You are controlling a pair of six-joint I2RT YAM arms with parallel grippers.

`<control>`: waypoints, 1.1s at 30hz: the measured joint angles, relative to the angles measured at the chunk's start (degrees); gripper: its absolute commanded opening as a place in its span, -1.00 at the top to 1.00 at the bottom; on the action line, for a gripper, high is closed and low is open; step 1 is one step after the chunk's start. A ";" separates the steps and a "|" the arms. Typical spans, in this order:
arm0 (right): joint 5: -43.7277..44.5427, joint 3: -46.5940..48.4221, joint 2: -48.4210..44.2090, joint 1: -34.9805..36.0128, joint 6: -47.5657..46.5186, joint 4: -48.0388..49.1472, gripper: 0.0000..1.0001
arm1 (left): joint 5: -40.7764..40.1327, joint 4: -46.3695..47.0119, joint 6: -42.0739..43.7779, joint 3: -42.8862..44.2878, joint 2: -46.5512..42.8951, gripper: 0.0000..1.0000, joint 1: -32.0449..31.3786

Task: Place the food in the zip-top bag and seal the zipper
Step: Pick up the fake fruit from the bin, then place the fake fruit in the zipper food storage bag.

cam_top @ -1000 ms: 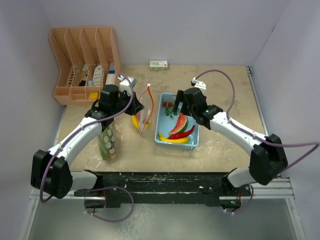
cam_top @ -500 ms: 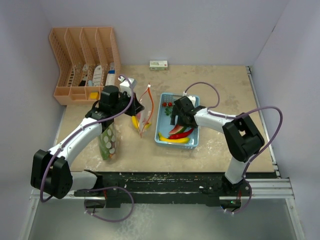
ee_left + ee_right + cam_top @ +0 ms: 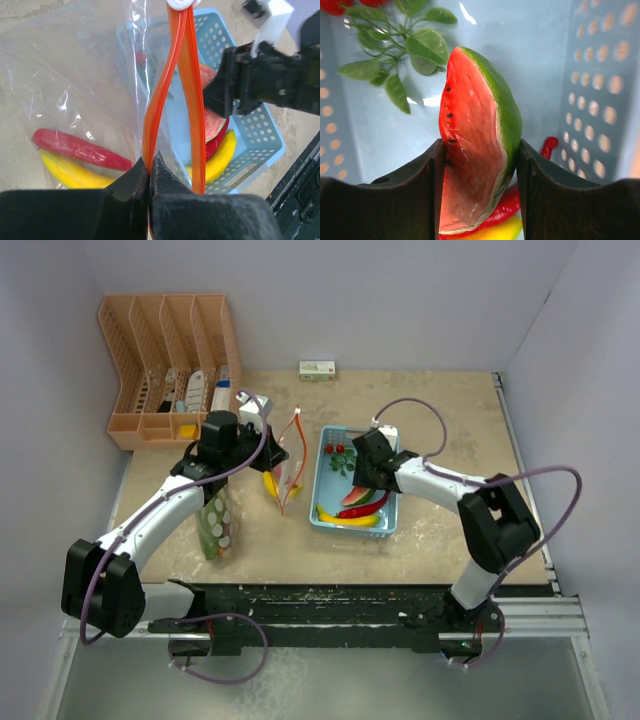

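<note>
Bright and even from overhead, with only soft, faint shadows on the beige stone-patterned table (image 3: 470, 400). Streaked with white glare on the clear plastic zip-top bag (image 3: 65, 75) and the light-blue perforated plastic basket (image 3: 535, 65); soft-focused along the wrist views' bottom edge.

The chilli pepper (image 3: 507, 205) and banana (image 3: 495, 230) are largely in view beside the watermelon slice (image 3: 475, 145); the lettering on the box (image 3: 317, 370) cannot be read.

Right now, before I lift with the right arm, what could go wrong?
The right gripper pinches the watermelon slice across its curved, glossy sides, so it could twist or slip on lifting. The left gripper holds the zip-top bag by one orange zipper strip, and the mouth looks narrow; the wide slice may snag there.
</note>
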 measured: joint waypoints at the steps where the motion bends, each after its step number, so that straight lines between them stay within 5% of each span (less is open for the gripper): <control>1: 0.61 -0.31 -1.66 0.02 -0.22 -0.42 0.65 | 0.00 0.00 0.00 0.00 0.00 1.00 0.00; 9: 1.81 -0.92 -19.89 2.58 -4.42 1.25 0.69 | -0.20 0.00 0.02 0.00 0.00 1.00 0.00; 17: -8.39 -8.81 -32.54 10.78 -10.38 22.91 0.70 | -0.46 -0.02 0.02 0.00 0.00 1.00 0.00; 27: -31.65 -11.26 -20.22 10.29 -10.23 52.41 0.67 | -0.09 0.00 0.00 0.00 0.00 1.00 0.00; 33: -38.38 -11.32 -13.29 10.36 -7.23 61.59 0.61 | 1.01 0.00 -0.02 0.00 0.00 1.00 0.00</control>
